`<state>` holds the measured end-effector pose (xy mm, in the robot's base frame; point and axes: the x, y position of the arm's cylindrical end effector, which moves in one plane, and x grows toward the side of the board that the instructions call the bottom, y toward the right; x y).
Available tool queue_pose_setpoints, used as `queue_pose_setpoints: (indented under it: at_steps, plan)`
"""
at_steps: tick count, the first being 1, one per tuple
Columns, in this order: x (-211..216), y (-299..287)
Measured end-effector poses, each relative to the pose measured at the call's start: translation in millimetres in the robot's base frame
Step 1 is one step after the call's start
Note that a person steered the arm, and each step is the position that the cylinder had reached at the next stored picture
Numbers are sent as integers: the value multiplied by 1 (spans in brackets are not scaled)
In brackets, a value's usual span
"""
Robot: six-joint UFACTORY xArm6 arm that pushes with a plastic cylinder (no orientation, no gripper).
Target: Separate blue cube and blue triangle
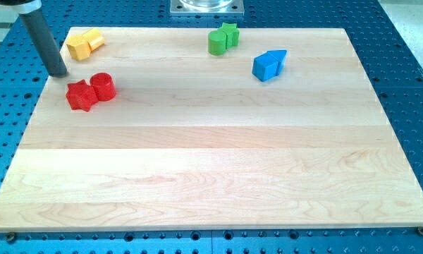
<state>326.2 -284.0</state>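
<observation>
Far off at the view's left edge, my tip [58, 73] holds nothing, with the red star [80, 96] and red cylinder [103, 86] nearby; the blue cube [264, 68] and blue triangle [277, 58] touch at upper right.

The setting was a robotics lab — a pale wooden board [218, 162] lay on a blue perforated bench top [409, 77], a metal mounting plate [206, 7] fixed at the view's top edge.
</observation>
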Motion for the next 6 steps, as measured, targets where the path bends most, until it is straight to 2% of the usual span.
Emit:
queue_pose_setpoints:
  at_steps: [1, 2, 3, 4, 5, 6]
  plan:
    - [0, 0]
    - [19, 40]
    - [9, 91]
    - [-19, 131]
    - [-21, 258]
    - [-35, 348]
